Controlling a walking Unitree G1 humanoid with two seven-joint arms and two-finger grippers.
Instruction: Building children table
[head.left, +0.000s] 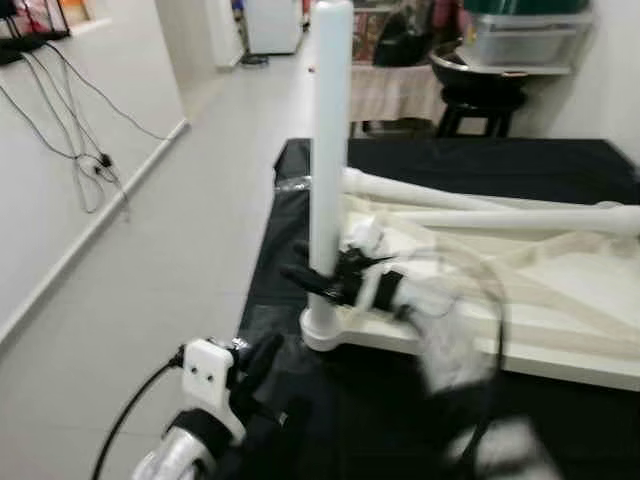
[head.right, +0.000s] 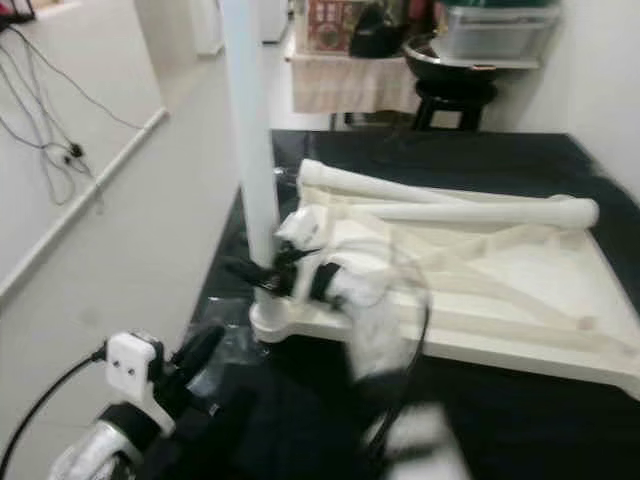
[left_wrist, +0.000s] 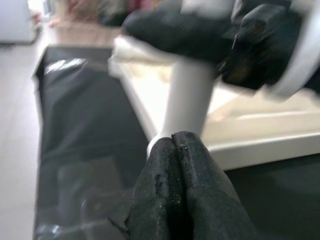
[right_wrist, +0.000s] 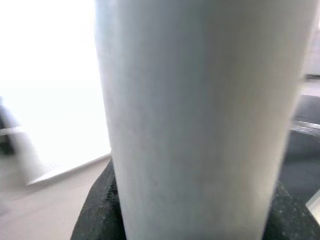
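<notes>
round smooth white leg (head.left: 330, 140) upright at tabletop (head.left: 560, 310) corner, clamped by right gripper (head.left: 322, 277); left gripper (left_wrist: 176, 150) pinched empty nearby over black cloth (head.left: 330, 400).

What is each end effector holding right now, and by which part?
The right end effector grips the upright white table leg low on its shaft, just above the tabletop corner. The left end effector is shut on nothing.

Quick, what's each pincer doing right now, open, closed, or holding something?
Left pincer: closed, holding nothing, low beside the upright white table leg.
Right pincer: closed around that leg near its base.
</notes>
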